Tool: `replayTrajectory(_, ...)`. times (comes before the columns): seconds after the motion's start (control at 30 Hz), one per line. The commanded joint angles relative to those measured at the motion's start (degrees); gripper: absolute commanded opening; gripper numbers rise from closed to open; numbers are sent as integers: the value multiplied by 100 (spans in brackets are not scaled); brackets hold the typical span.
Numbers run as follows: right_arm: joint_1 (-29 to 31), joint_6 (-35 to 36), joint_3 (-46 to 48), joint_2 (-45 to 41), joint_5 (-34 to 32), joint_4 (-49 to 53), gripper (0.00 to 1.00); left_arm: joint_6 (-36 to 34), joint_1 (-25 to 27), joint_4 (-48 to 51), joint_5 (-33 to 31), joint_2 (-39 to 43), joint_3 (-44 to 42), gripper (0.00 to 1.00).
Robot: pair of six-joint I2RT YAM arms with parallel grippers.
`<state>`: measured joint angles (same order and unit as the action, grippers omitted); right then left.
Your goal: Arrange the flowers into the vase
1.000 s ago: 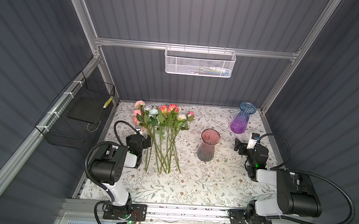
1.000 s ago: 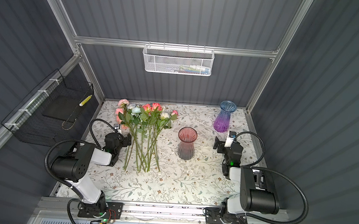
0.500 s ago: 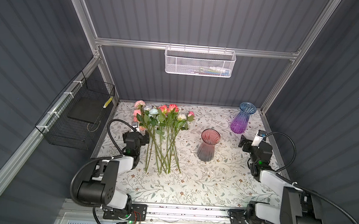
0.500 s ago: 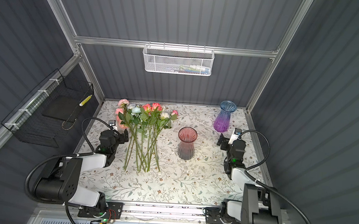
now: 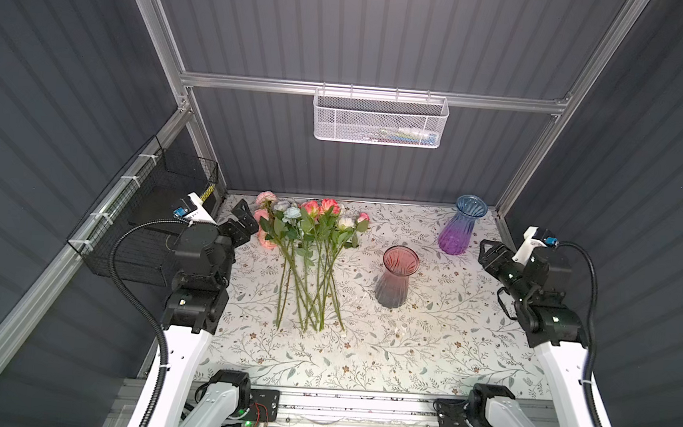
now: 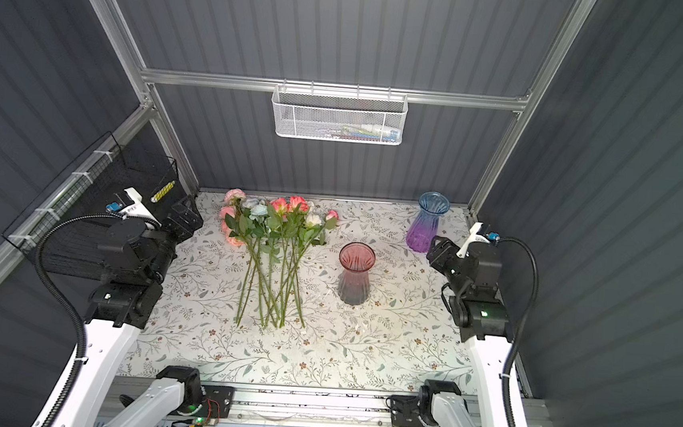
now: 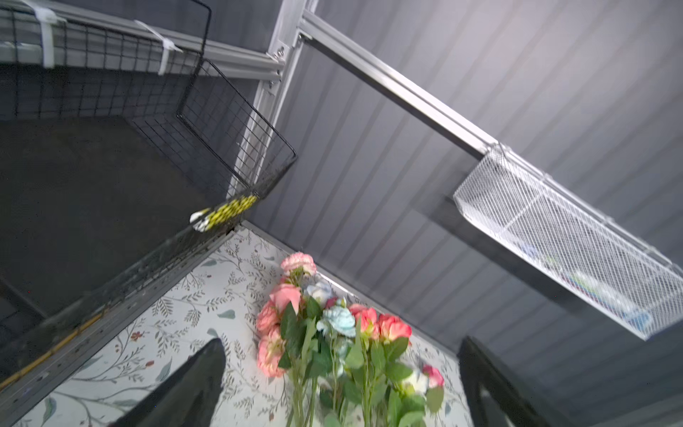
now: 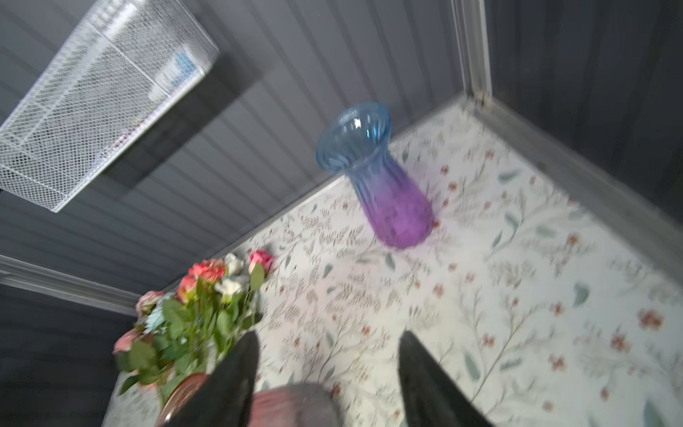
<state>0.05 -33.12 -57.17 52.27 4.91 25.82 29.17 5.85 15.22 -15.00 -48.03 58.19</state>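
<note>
Both arms have risen and stretched out since a second ago; the flowers and vases lie as before. The left pincer hangs with its jaws spread wide, holding nothing. The flowers lie flat on the table just beyond and below it, with the blooms nearest its tips and the stems running back toward the arm bases. The right pincer has its jaws parted with a clear gap and pinches nothing. An empty pink vase stands upright between the right pincer and the flowers. A blue vase stands upright near the right pincer's tips, toward the back wall. A black basket hangs on the side wall behind the left pincer, partly covered by that arm. A white basket hangs on the back wall, high above both pincers; its contents are too small to make out. The right wrist view is blurred and cuts off the pink vase.
</note>
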Motion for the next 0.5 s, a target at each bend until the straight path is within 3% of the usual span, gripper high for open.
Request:
replayTrajectory(0.0, 456, 134, -659, 514, 328, 1584, 51, 12, -13, 2013, 593, -413, 269, 92)
replayTrajectory(0.17, 1806, 550, -1704, 1131, -345, 2732, 48, -415, -13, 2630, 1631, -603, 231, 81)
replayTrajectory(0.27, 1970, 603, -2091, 1520, -439, 2993, 49, -371, -7, 2601, 2282, -428, -10, 78)
replayTrajectory(0.47, 2181, 682, -2716, 2379, 46, 3113, 48, 150, -5, 1984, 3039, -193, -750, 74)
